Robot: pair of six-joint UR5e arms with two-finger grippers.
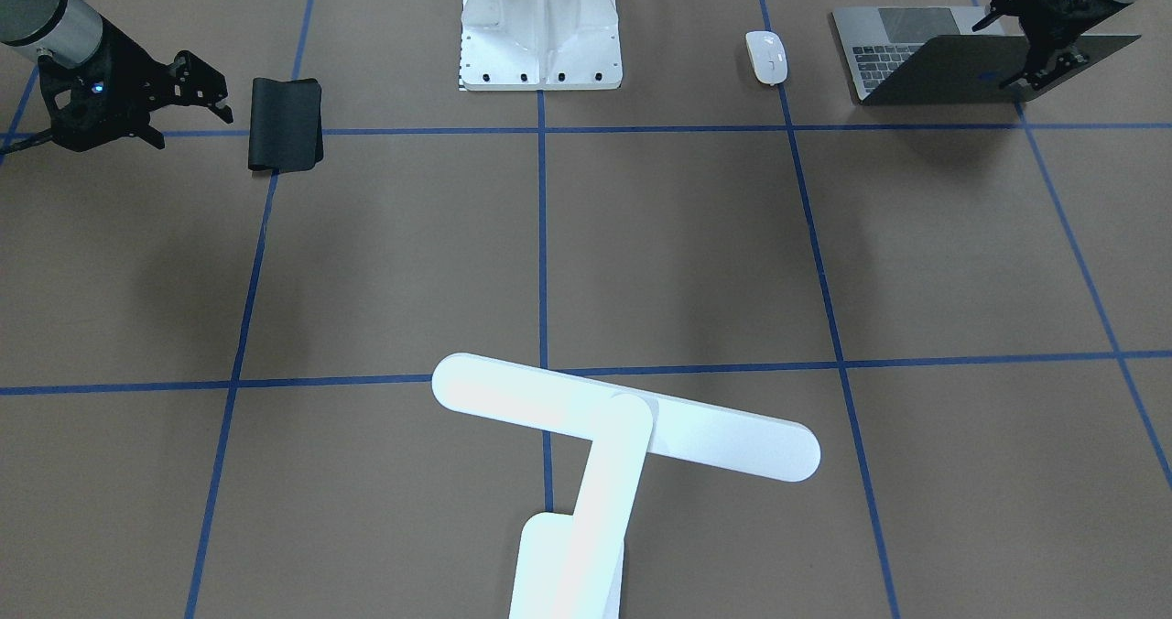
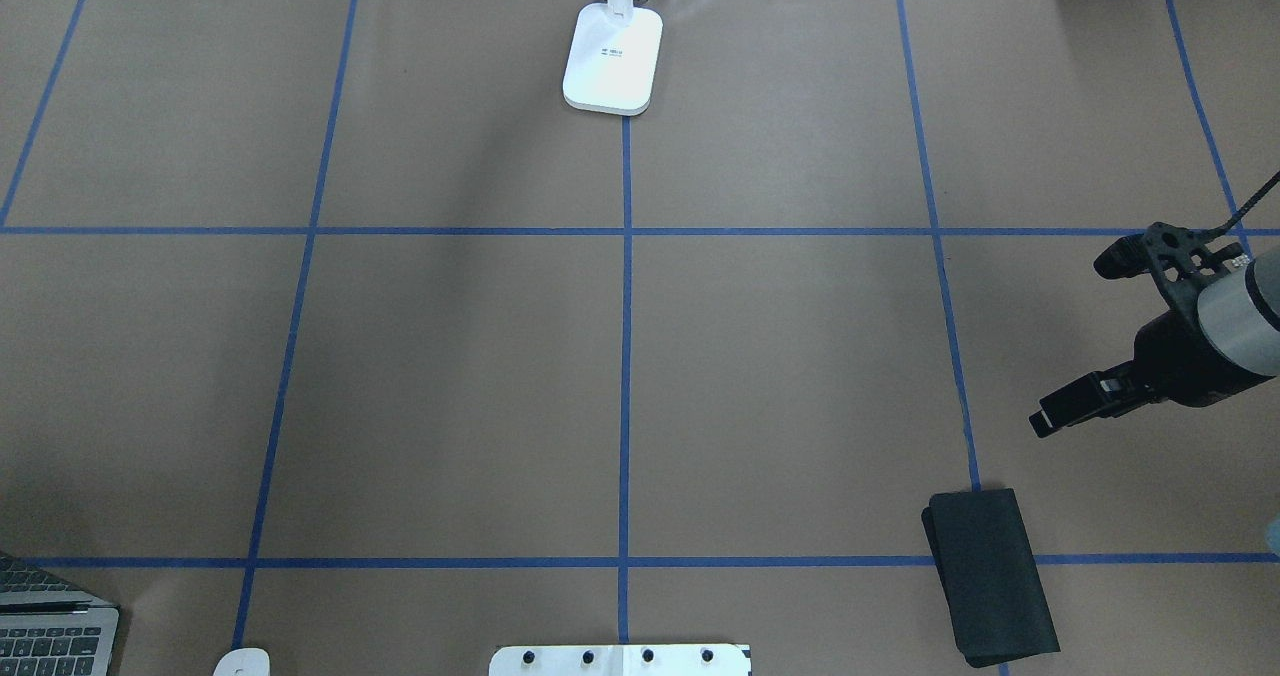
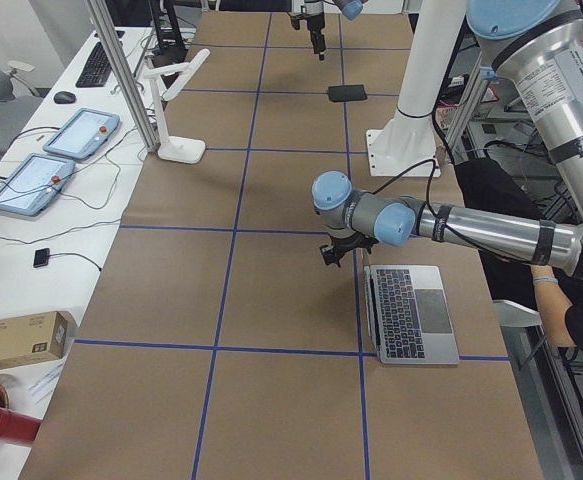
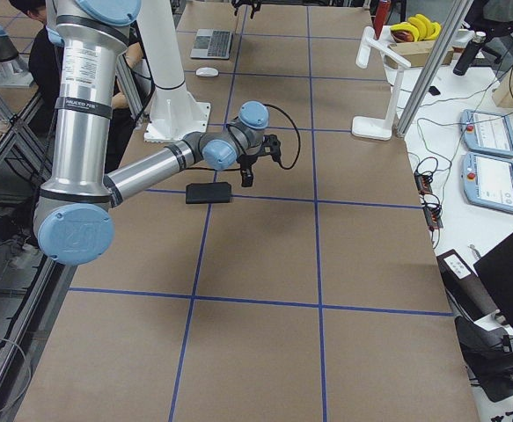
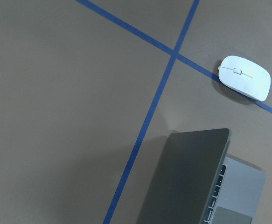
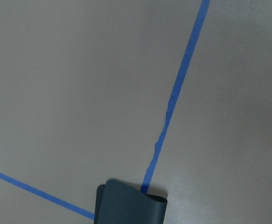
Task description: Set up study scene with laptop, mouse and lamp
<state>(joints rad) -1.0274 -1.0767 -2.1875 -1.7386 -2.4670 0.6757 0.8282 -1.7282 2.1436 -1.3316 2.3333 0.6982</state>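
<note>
The space-grey laptop [image 1: 961,77] stands open near the robot's left, lid about upright, keys and trackpad showing [image 3: 411,310]. My left gripper [image 1: 1007,51] hangs just outside the lid's back, fingers spread and empty. In the left wrist view the lid [image 5: 187,177] shows from behind. The white mouse [image 1: 765,56] lies beside the laptop and also shows in the left wrist view [image 5: 245,77]. The white lamp [image 1: 623,427] stands at the table's far middle edge on its base [image 2: 612,61]. My right gripper [image 2: 1080,341] is open and empty above the table.
A black pad [image 2: 990,576], one edge curled up, lies just nearer the robot than the right gripper and shows in the right wrist view [image 6: 129,207]. The white bolted pedestal [image 1: 540,28] stands at the robot's base. Blue tape lines grid the brown table.
</note>
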